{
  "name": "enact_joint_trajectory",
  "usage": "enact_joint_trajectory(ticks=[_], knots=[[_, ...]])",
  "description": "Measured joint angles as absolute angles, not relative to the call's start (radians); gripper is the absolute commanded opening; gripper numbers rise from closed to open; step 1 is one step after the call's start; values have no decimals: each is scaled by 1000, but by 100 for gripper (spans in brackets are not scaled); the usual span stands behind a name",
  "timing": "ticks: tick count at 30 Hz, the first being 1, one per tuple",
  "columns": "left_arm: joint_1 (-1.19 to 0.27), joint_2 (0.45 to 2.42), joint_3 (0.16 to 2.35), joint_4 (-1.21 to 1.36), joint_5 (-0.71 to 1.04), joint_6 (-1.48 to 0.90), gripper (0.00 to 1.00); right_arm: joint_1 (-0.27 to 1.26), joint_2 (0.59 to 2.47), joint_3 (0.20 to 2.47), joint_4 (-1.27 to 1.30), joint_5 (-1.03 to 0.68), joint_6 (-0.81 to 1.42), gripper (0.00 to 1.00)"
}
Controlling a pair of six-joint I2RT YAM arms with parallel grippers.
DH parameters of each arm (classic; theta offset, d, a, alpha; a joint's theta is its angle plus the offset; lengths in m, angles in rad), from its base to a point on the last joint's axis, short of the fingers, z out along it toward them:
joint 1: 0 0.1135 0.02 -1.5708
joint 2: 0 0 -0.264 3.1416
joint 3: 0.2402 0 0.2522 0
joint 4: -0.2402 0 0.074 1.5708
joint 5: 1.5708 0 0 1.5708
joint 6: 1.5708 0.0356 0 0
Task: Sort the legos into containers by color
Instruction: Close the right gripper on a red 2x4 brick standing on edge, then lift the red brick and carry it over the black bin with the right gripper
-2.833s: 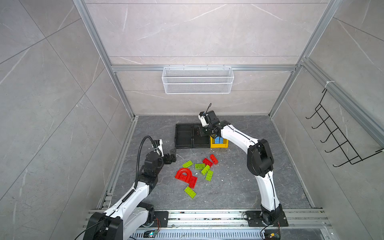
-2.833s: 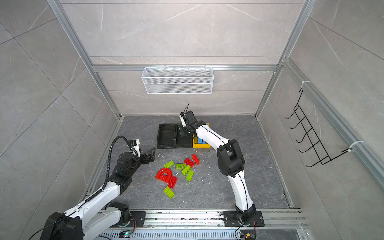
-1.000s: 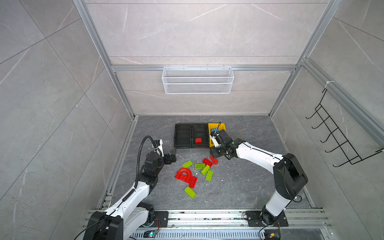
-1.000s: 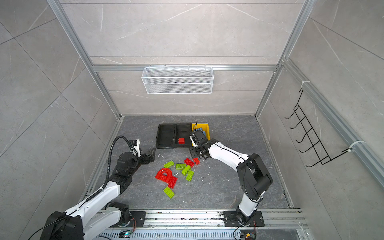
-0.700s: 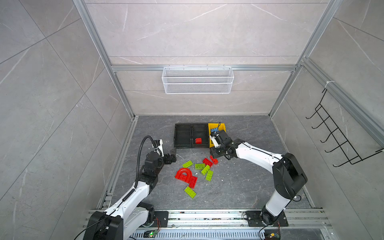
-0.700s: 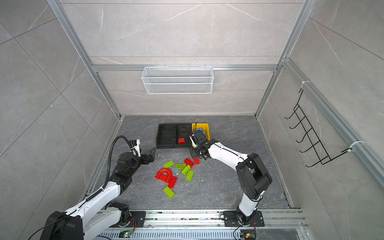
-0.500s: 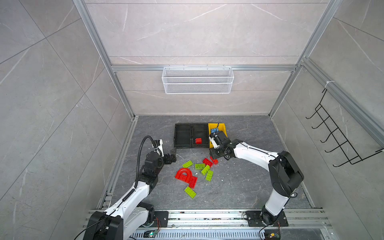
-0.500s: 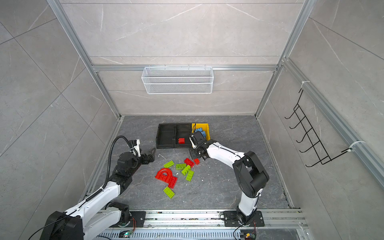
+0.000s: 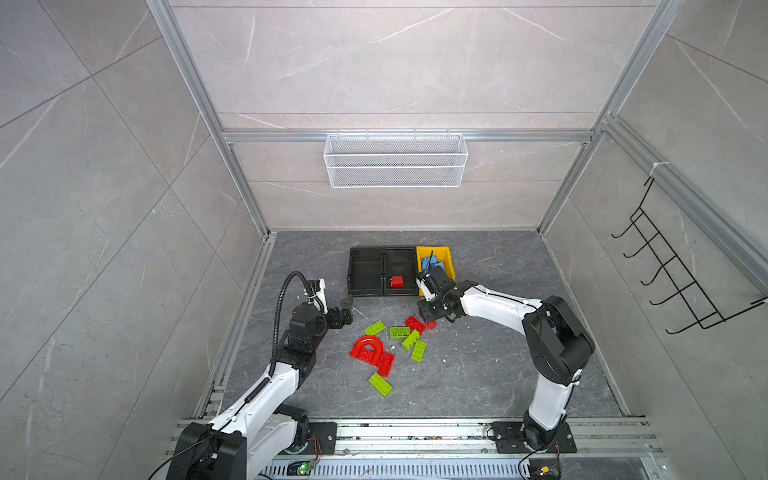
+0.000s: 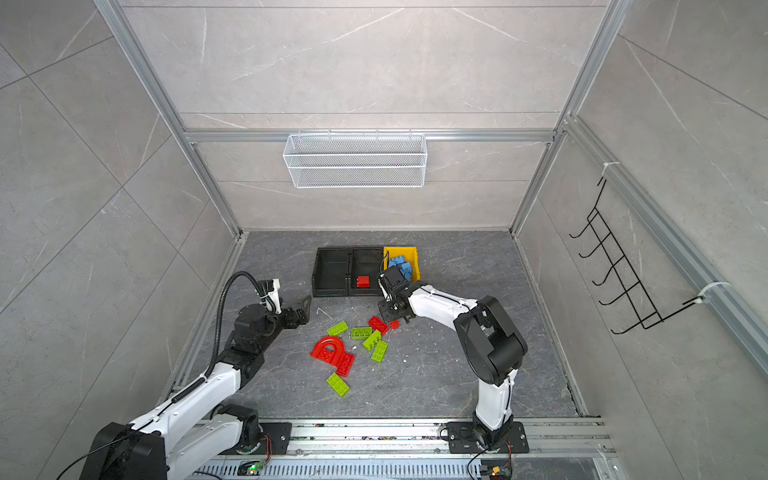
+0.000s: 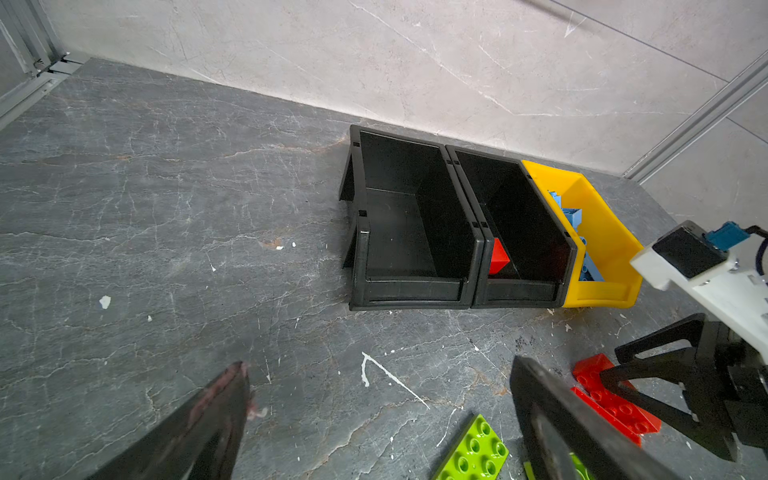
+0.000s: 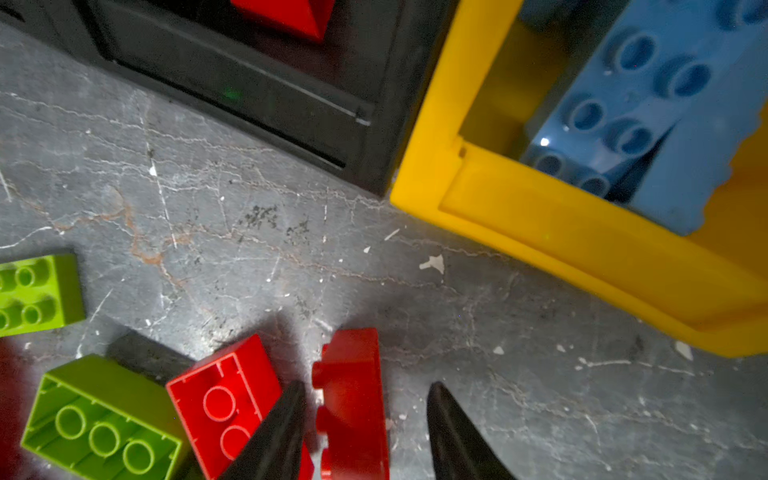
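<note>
Scuffed grey stone bench (image 9: 478,374), pale tiled walls (image 9: 395,62). The left hand (image 9: 345,311) is spread wide. The right hand (image 12: 365,386) is spread astride a small red studded plastic brick (image 12: 349,365), which the right wrist view partly cuts off.

Red and lime legos (image 9: 399,332) lie scattered before the containers (image 9: 365,270), blue ones (image 9: 432,262) in the yellow bin (image 9: 436,249).

Bright, even light is being spread; beside the yellow bin (image 12: 582,249) soft shadows are being cast, and edges are perhaps being blurred.
</note>
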State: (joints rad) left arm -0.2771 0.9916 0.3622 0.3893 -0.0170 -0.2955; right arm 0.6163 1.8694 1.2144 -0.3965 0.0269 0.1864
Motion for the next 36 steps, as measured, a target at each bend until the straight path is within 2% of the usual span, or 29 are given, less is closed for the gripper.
enact_joint_trajectory(ticks=[14, 23, 36], knots=[[-277, 992, 362, 389, -17, -295, 100, 604, 1891, 1214, -372, 19, 187, 41], [-277, 992, 362, 389, -18, -295, 100, 604, 1891, 1214, -368, 20, 187, 31], [-277, 992, 362, 389, -18, -295, 100, 604, 1868, 1214, -369, 19, 187, 29]])
